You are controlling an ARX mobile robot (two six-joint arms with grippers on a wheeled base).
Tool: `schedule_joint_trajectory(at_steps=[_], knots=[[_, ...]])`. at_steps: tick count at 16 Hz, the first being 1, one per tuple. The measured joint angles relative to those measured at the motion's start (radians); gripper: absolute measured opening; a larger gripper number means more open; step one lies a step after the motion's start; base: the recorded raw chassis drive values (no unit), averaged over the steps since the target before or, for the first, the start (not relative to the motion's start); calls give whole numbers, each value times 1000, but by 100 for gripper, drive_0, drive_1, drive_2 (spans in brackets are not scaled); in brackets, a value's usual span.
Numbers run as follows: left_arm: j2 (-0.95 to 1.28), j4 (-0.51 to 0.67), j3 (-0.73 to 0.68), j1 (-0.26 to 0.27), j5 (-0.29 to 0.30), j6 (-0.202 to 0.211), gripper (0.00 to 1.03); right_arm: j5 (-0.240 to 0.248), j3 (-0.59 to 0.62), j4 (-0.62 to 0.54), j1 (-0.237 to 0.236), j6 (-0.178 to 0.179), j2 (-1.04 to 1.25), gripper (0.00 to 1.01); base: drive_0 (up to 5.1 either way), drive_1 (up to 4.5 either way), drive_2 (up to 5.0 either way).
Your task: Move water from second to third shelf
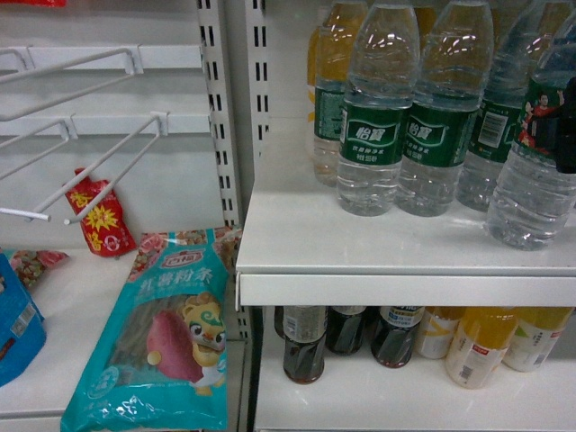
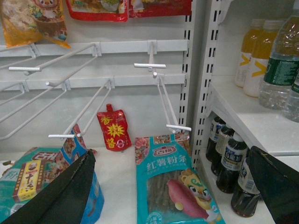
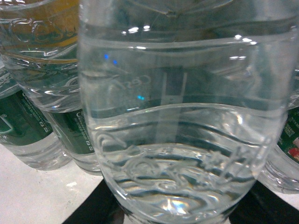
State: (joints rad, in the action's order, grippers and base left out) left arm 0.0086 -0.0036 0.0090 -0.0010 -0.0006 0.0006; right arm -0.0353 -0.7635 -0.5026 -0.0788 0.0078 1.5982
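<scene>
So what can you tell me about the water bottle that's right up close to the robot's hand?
The water bottle is clear ribbed plastic, full of water, with a green label showing red-shirted players. It stands upright at the right end of the white shelf, nearer the front edge than the other green-label bottles. In the right wrist view it fills the picture, and the dark fingers sit low on either side. Whether they press it, I cannot tell. Its cap is out of view.

The water bottle is clear ribbed plastic with a glossy green wrap label. The shelf is smooth white painted metal, faintly shiny. The teal noodle bag at left is glossy crinkled plastic film. The peg hooks are white coated wire.
</scene>
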Motion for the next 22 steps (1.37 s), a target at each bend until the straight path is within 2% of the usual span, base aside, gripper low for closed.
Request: schedule_joint_trajectory(at_steps=[1, 4, 11, 16, 22], knots=[[0, 0, 0, 0, 0, 0, 98, -1, -2, -1, 0, 1, 0, 67, 0, 0, 0], [0, 0, 0, 0, 0, 0, 98, -3, -14, -7, 0, 0, -1, 98, 0, 0, 0], [0, 0, 0, 0, 0, 0, 98, -31, 5, 39, 22, 7, -60, 98, 0, 0, 0], [0, 0, 0, 0, 0, 0, 98, -61, 78, 88, 33, 79, -169, 98, 0, 0, 0], [0, 0, 0, 0, 0, 0, 98, -64, 192, 177, 19, 89, -400, 98, 0, 0, 0]])
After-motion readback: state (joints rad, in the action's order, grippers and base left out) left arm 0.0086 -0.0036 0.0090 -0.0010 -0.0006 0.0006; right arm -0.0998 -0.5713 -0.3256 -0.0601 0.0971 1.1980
